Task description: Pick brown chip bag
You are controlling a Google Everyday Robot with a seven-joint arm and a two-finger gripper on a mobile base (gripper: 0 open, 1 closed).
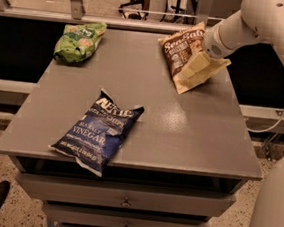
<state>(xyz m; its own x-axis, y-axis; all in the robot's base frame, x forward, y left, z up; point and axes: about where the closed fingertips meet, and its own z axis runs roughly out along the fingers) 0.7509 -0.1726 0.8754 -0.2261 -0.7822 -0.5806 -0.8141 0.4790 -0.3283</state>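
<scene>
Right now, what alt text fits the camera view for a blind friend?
A white robot arm's gripper is at the brown chip bag, far right on the grey table. A dark blue Vinegar bag lies near the front edge; a green bag sits far left.

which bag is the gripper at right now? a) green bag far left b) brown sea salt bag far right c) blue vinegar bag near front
b: the gripper is at the right side of the brown chip bag at the table's far right corner, apart from the green bag and the blue vinegar bag.
</scene>
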